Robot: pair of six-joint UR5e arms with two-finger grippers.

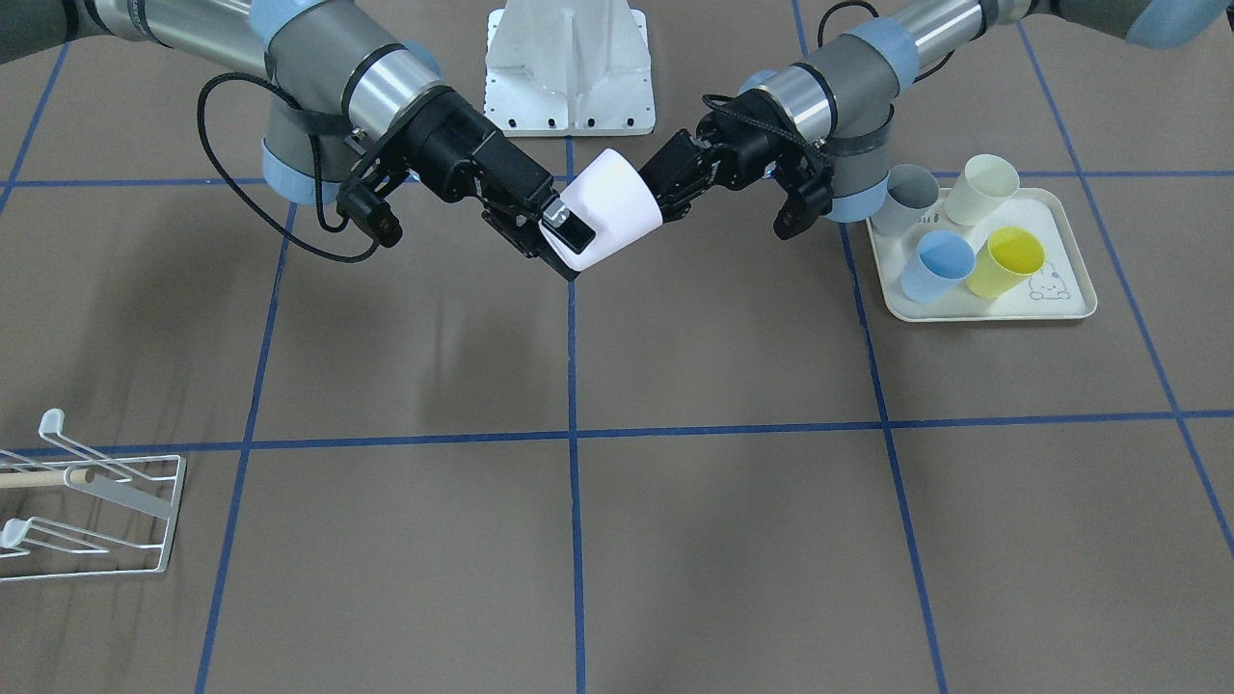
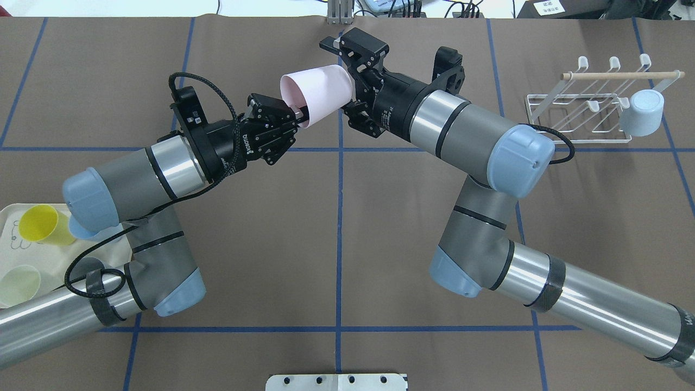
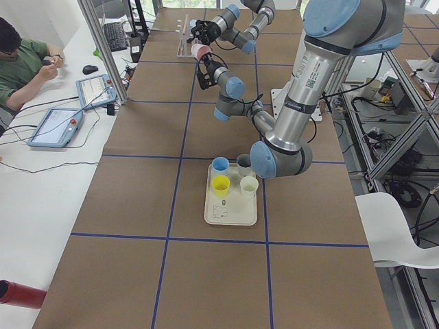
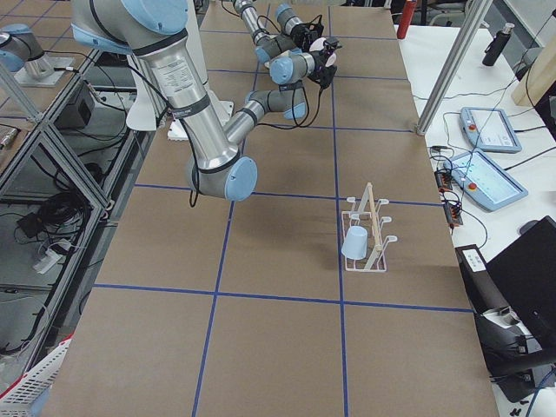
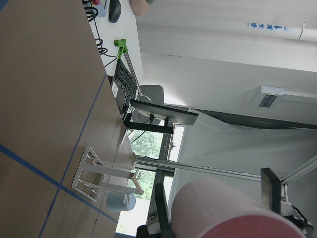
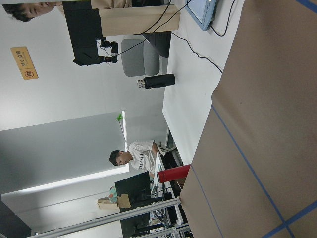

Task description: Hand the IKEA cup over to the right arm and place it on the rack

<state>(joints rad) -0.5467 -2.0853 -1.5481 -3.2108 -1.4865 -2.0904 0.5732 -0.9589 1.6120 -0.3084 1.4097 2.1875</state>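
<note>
**Pink cup held in mid-air between 2 grippers**

The left arm [image 2: 136, 179] comes in from the near left, folds at the elbow and reaches toward the middle of the table [image 1: 675, 530]. The right arm [image 2: 472, 136] mirrors it from the near right, bending at the elbow and pointing its wrist toward the left. The 2 grippers meet nose to nose above the table's centre line, a little to the far side of the middle.

Between them the pink cup [image 2: 320, 92] lies tilted on its side, clear of the table. Its mouth faces left and its base faces right. The left gripper [image 2: 296, 124] is clamped on the rim, with 1 finger inside the mouth and 1 outside the wall. The right gripper [image 2: 339, 81] straddles the base end with a finger on each side. In the front-facing view 1 of its finger pads overlaps the cup's wall, but the jaws are open and not clamped on the cup.

The rack [image 2: 592, 103] stands at the far right, well apart from the pink cup, with 1 blue-grey cup [image 2: 643, 111] on a prong. The tray [image 1: 1065, 289] at the near left holds 4 cups: a grey cup [image 1: 911, 198], a cream cup [image 1: 983, 188], a blue cup [image 1: 940, 265] and a yellow cup [image 1: 1007, 260].
</note>
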